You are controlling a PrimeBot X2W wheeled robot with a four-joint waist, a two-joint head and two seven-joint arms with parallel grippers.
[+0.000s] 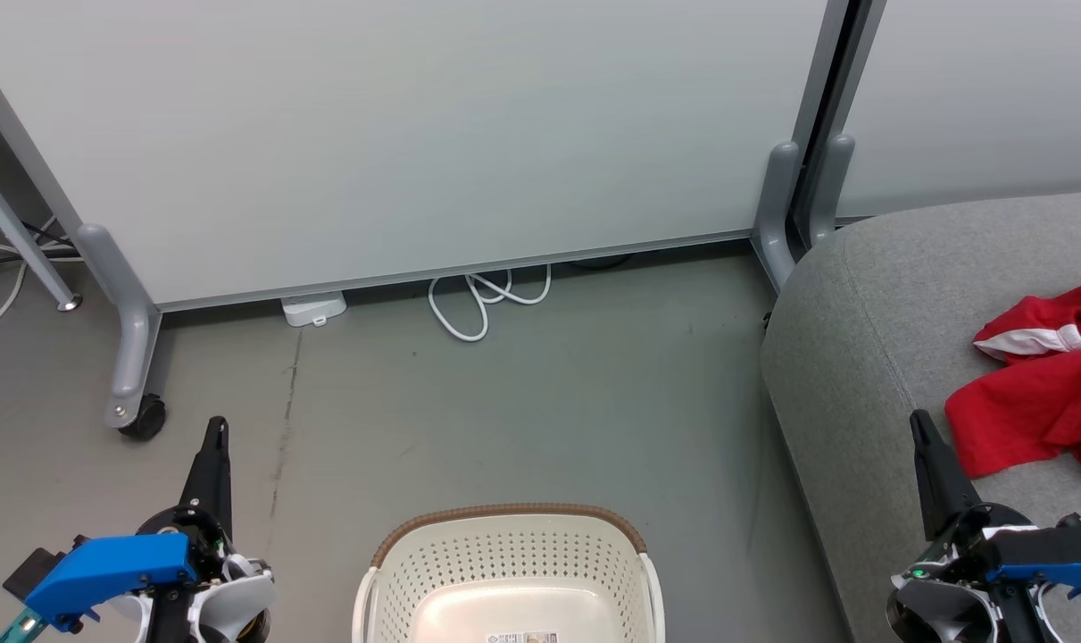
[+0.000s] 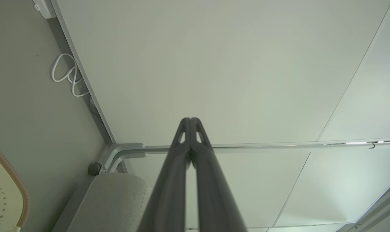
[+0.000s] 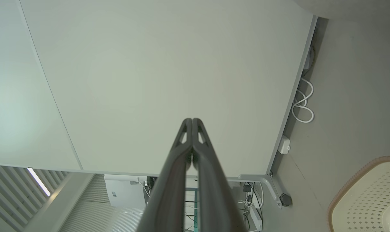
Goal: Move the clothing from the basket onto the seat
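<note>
Both clenched on nothing: left gripper [image 1: 216,429] and right gripper [image 1: 918,420], flanking the basket [image 1: 504,546]. We fear the right gripper could brush the clothing [image 1: 1035,402], right of the basket, off the seat [image 1: 861,304].

The basket [image 1: 504,513] sits on the floor [image 1: 549,402] at front centre. The seat [image 1: 852,357] stands to its right, with the clothing [image 1: 1040,402] lying on it. Behind both runs a partition [image 1: 415,134]; a cable [image 1: 482,304] lies at its foot, behind the basket.
</note>
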